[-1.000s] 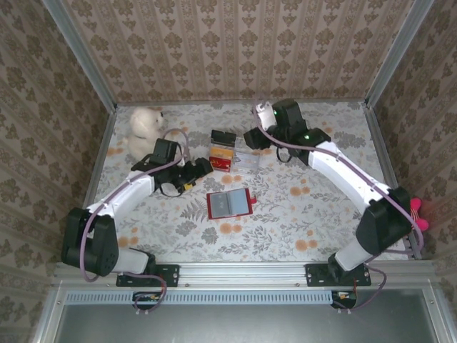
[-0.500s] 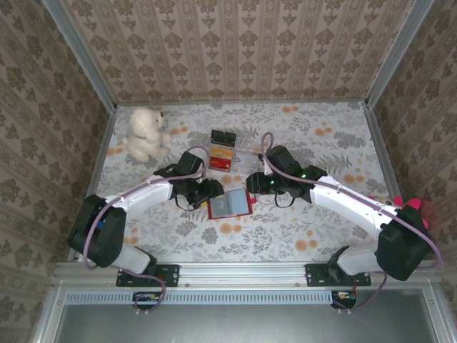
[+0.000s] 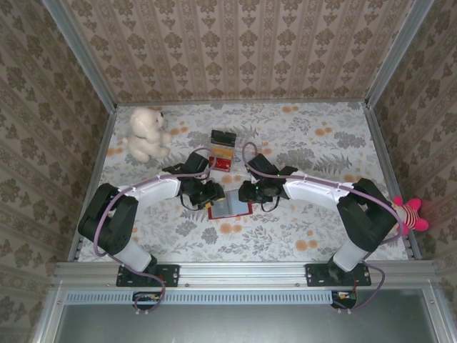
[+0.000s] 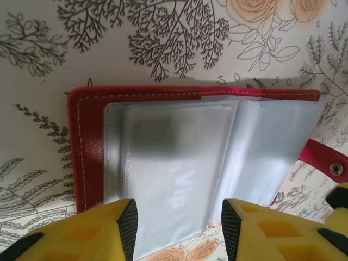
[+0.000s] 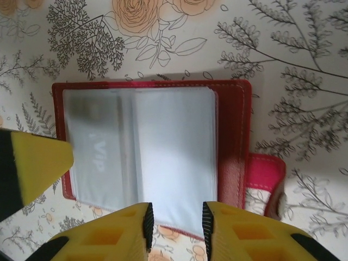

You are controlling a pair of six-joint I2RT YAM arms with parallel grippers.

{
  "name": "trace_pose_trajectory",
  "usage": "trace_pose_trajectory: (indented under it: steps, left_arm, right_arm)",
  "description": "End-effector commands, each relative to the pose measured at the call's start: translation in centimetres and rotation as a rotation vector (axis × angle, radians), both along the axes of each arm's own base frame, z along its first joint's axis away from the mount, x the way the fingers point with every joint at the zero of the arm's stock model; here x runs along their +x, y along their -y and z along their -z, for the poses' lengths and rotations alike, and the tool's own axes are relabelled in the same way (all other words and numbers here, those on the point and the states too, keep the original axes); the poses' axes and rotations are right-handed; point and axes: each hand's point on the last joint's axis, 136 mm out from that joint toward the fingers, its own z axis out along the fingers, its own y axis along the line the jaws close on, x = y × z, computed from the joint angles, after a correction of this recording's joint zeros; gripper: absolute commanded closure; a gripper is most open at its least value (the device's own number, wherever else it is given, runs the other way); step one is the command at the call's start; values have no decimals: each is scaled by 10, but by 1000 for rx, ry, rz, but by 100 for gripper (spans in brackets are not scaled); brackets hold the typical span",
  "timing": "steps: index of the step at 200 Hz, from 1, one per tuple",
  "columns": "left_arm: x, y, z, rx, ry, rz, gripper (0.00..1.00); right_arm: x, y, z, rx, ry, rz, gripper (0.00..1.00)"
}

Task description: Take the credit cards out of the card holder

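Observation:
The red card holder [image 3: 230, 207] lies open on the floral table, its greyish clear sleeves facing up. Faint "VIP" lettering [image 4: 182, 187] shows on one sleeve; it looks pale on the plastic [image 5: 98, 157]. My left gripper [image 3: 213, 194] hangs open just over the holder's left part [image 4: 87, 147], yellow fingers either side of the VIP sleeve, gripper [image 4: 179, 231]. My right gripper [image 3: 246, 193] is open, with a narrower gap, over the right sleeve, gripper [image 5: 176, 223]. The holder's side tab [image 5: 266, 174] sticks out beside the red cover [image 5: 235, 136].
A white teddy bear [image 3: 146, 132] sits at the back left. A black block [image 3: 223, 136] and red-and-yellow packets [image 3: 222, 158] lie just behind the holder. A pink toy [image 3: 412, 213] hangs at the right edge. Metal rails and patterned walls enclose the table.
Both arms have closed in on the holder. The right arm swung from the back of the table down to its right side; the left gripper moved right onto its left side.

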Motion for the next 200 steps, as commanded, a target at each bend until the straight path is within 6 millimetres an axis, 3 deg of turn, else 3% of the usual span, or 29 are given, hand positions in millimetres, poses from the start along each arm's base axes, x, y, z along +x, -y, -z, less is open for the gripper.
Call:
trace_pose_trajectory:
  steps: [1, 85, 150, 200]
  left_arm:
    - [5, -2, 1, 15, -5, -11, 52]
    - [10, -10, 12, 34, 22, -31, 51]
    - [11, -9, 21, 50, -12, -30, 50]
    - [14, 2, 12, -8, 7, 3, 57]
  right_arm:
    - [3, -10, -2, 9, -32, -12, 68]
    - [-2, -11, 31, -46, -107, -43, 68]
    - [-3, -9, 40, -75, -140, -64, 68]
    - [-5, -10, 45, -73, -157, -68, 69]
